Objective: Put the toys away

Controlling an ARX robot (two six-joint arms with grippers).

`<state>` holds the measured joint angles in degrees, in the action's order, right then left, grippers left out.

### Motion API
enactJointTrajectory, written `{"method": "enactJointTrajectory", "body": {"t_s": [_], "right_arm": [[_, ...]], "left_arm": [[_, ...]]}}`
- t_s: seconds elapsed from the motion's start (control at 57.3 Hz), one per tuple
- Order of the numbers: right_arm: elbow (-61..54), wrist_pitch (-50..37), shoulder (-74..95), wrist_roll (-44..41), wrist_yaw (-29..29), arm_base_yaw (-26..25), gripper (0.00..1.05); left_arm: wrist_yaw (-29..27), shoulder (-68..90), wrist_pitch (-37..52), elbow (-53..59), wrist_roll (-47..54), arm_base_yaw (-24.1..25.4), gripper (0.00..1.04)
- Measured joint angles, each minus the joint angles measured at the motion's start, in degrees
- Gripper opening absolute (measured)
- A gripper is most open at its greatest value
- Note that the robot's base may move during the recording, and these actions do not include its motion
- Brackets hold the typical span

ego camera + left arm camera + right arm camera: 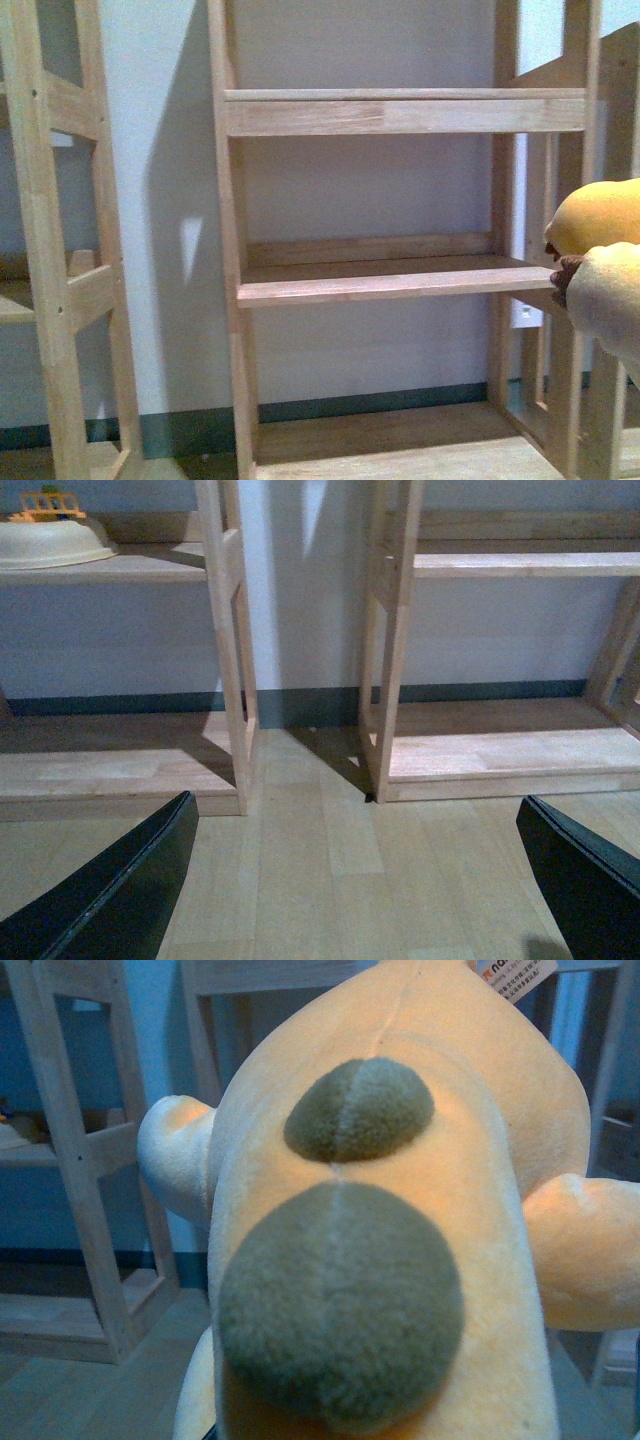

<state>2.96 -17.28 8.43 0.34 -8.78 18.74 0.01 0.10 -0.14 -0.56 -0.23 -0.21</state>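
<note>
Just off the right side of the wooden shelf unit [380, 282], the orange-yellow plush toy [598, 215] was spotted up at about middle-board height, in front of the side posts. In the right wrist view the lens was pretty much filled by it, with two olive-brown round patches [340, 1305] shown. The right pincer was hidden, so its grip couldn't be told. The left pincer [355, 802] was spread wide with nothing between, well above the floor [320, 890], facing the gap between two shelf units.

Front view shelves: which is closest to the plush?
The middle shelf; the plush hangs beside its right end, slightly above it. Top board is higher, bottom board lower.
</note>
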Motion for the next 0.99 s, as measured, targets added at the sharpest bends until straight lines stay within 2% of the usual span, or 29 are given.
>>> {"method": "enactJointTrajectory", "body": {"t_s": [0.227, 0.995], "right_arm": [[0.00, 0.00, 0.09, 0.00, 1.36, 0.24, 0.19], [0.00, 0.00, 0.09, 0.00, 0.46, 0.09, 0.19]], "left_arm": [[-0.35, -0.09, 0.02, 0.00, -0.04, 0.13, 0.99], [-0.07, -0.04, 0.02, 0.00, -0.02, 0.15, 0.99]]}}
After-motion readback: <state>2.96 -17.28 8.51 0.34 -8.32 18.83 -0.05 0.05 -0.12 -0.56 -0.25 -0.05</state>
